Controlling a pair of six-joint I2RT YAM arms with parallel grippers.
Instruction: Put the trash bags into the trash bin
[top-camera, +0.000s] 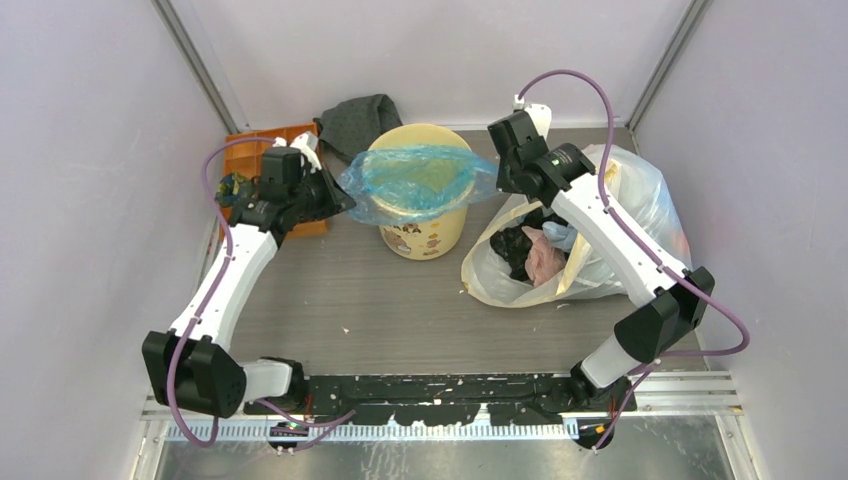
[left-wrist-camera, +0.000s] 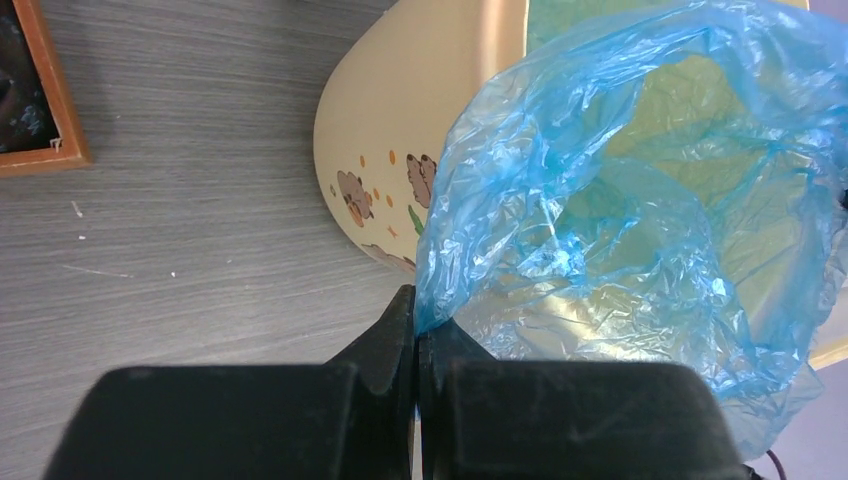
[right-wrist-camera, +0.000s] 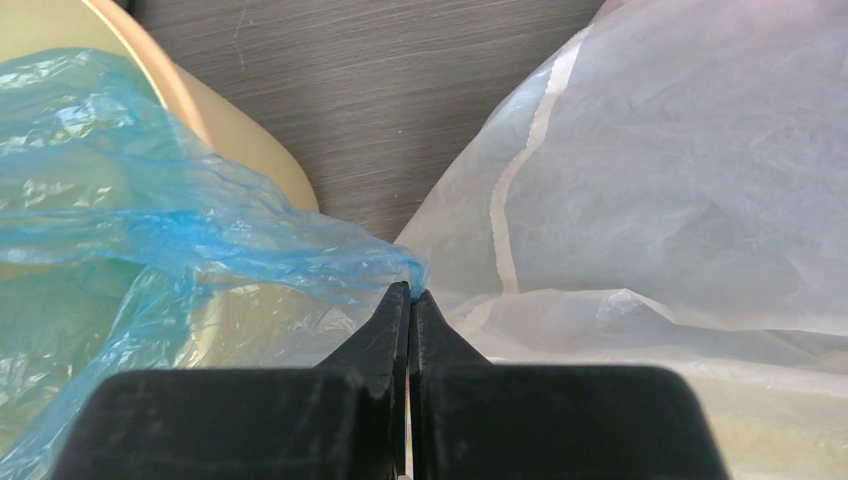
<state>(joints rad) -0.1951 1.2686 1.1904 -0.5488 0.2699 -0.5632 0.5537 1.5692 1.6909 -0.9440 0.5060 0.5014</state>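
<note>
The light-blue trash bag (top-camera: 420, 178) is stretched open over the mouth of the cream-yellow trash bin (top-camera: 425, 238), which stands at the back middle of the table. My left gripper (top-camera: 343, 200) is shut on the bag's left edge, left of the bin. My right gripper (top-camera: 500, 180) is shut on the bag's right edge, right of the bin. In the left wrist view the bag (left-wrist-camera: 640, 190) spreads from the pinch (left-wrist-camera: 418, 325) over the bin (left-wrist-camera: 420, 120). In the right wrist view the bag (right-wrist-camera: 200, 230) runs left from the pinch (right-wrist-camera: 410, 295) over the bin's rim (right-wrist-camera: 250, 150).
A large whitish-clear sack (top-camera: 590, 250) with yellow patches and dark contents lies right of the bin, under my right arm; it fills the right of the right wrist view (right-wrist-camera: 680, 180). An orange tray (top-camera: 262, 150) sits at the back left, a dark grey cloth (top-camera: 358, 122) behind the bin.
</note>
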